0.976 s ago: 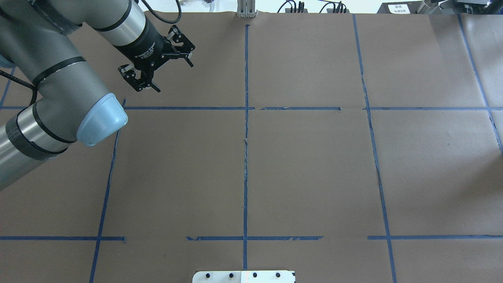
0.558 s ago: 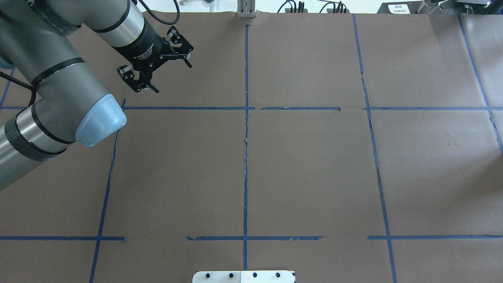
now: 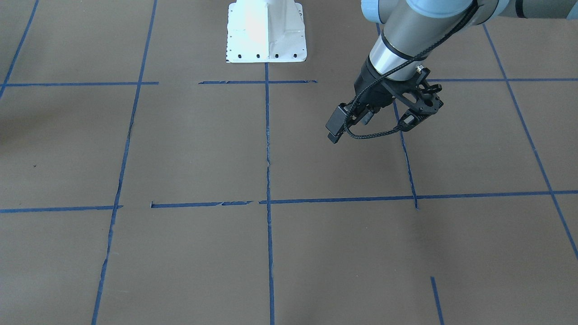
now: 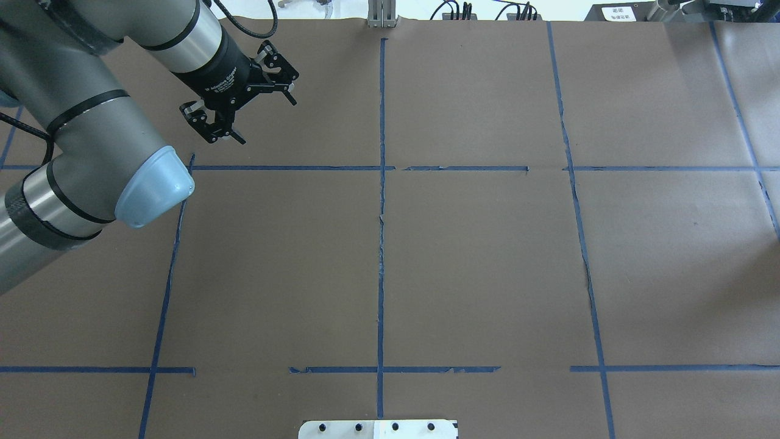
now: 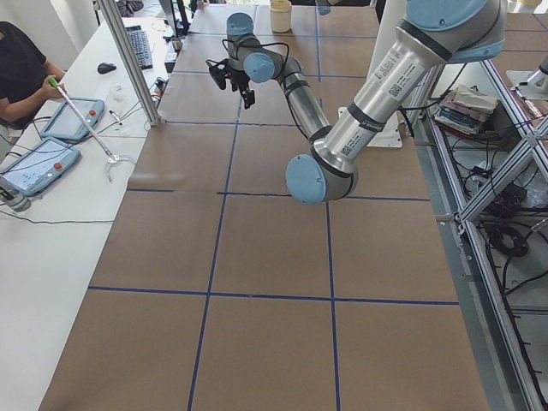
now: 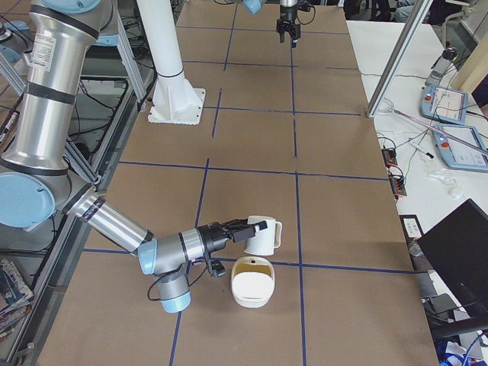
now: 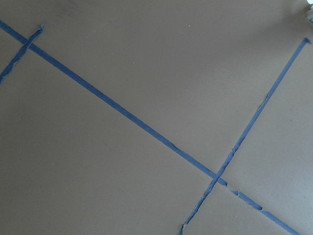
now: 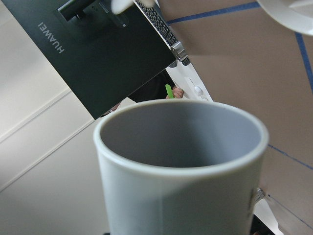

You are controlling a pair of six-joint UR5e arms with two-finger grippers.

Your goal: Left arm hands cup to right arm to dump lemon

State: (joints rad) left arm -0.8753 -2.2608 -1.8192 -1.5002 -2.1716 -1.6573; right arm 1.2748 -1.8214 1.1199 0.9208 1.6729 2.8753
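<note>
Brown paper (image 4: 475, 256), gridded with blue tape (image 4: 381, 244), forms the work surface, a white desk (image 5: 68, 224) with tablets (image 5: 38, 164) alongside. Only the exterior right view shows the right gripper (image 6: 258, 227) at the cup (image 6: 261, 242), just beside a white bowl (image 6: 252, 299); it grips the cup. Overhead, the left gripper (image 4: 269, 122) hangs with jaws wide apart, empty, well away.

White cup (image 6: 265, 242), grey inside; brown table (image 4: 487, 274) with blue tape (image 4: 381, 274) grid.
</note>
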